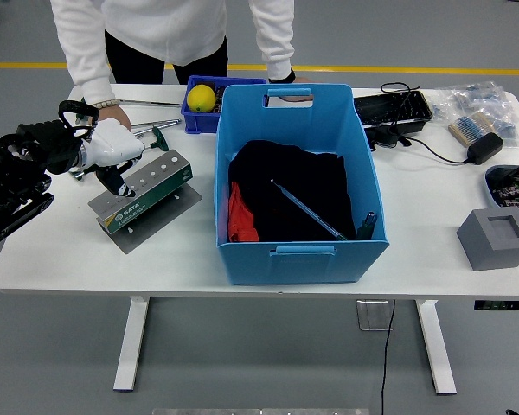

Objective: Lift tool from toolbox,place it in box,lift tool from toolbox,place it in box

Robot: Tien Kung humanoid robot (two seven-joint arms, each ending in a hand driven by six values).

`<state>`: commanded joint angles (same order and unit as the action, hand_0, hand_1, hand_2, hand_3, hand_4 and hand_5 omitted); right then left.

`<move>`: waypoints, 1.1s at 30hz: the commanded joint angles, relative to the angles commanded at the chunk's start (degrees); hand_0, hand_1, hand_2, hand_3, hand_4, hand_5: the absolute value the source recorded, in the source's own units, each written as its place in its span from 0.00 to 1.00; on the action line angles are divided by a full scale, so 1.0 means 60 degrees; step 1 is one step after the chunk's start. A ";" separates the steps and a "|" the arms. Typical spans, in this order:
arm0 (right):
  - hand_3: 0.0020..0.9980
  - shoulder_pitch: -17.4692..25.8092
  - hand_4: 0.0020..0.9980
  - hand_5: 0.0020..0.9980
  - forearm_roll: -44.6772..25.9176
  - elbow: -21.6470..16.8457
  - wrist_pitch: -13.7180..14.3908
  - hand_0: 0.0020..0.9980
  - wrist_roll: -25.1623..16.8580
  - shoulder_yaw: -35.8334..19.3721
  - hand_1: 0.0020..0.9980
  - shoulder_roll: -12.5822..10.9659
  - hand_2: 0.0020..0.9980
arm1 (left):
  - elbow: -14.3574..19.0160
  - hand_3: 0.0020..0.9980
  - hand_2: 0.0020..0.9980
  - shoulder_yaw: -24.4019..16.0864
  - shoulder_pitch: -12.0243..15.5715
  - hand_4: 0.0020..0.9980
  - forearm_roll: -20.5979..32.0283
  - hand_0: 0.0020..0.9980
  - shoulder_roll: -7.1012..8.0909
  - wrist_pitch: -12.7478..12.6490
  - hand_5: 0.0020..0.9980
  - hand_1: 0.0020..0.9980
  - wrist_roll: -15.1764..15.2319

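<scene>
The toolbox is a grey and green tool stand with a row of holes, lying skewed on the table's left part. My left hand, white with a black arm, is nearly shut over the stand's top, left of its middle. The large blue box stands in the middle. It holds a black cloth, a red item, a long thin tool and a dark-handled tool. A person's hand is just behind my left hand, off the stand.
A small blue bin with a yellow ball sits behind the stand, with green-handled T-tools beside it. At the right are a black tray, a power adapter, a grey block and bagged brushes.
</scene>
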<state>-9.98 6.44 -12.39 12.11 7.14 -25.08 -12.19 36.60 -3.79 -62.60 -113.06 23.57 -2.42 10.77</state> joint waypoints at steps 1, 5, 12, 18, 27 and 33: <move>0.56 0.0001 0.80 0.68 0.0001 0.0000 0.0003 0.65 0.0001 -0.0001 0.63 0.0003 0.70 | -0.0008 0.16 0.15 0.0005 0.0001 0.87 0.0004 0.24 0.0001 -0.0014 0.47 0.14 0.0008; 0.56 0.0004 0.80 0.68 -0.0020 -0.0006 0.0007 0.65 -0.0001 0.0015 0.63 0.0004 0.70 | -0.0035 0.15 0.15 0.0018 0.0013 0.86 0.0001 0.23 0.0000 -0.0038 0.45 0.14 0.0014; 0.56 0.0000 0.80 0.68 -0.0065 -0.0018 0.0022 0.65 -0.0016 0.0055 0.63 0.0010 0.70 | -0.0039 0.15 0.15 0.0006 0.0016 0.85 -0.0008 0.22 -0.0006 -0.0141 0.44 0.13 0.0098; 0.56 0.0005 0.80 0.68 -0.0078 -0.0025 0.0030 0.65 -0.0019 0.0070 0.63 0.0016 0.70 | -0.0043 0.14 0.13 0.0044 0.0024 0.85 -0.0010 0.20 0.0003 -0.0286 0.45 0.11 0.0190; 0.56 0.0011 0.80 0.68 -0.0040 -0.0040 0.0053 0.65 -0.0009 0.0049 0.63 0.0027 0.70 | -0.0097 0.11 0.08 0.0068 0.0004 0.82 0.0068 0.10 0.0033 -0.0753 0.50 0.02 0.0341; 0.56 0.0031 0.80 0.68 -0.0018 -0.0047 0.0069 0.65 -0.0002 0.0027 0.63 0.0037 0.70 | -0.0130 0.09 0.06 0.0073 -0.0003 0.82 0.0084 0.09 0.0039 -0.0961 0.52 0.00 0.0420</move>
<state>-9.79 6.34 -12.67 12.52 7.12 -24.91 -11.97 35.82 -3.35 -62.62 -112.56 23.80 -8.18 13.29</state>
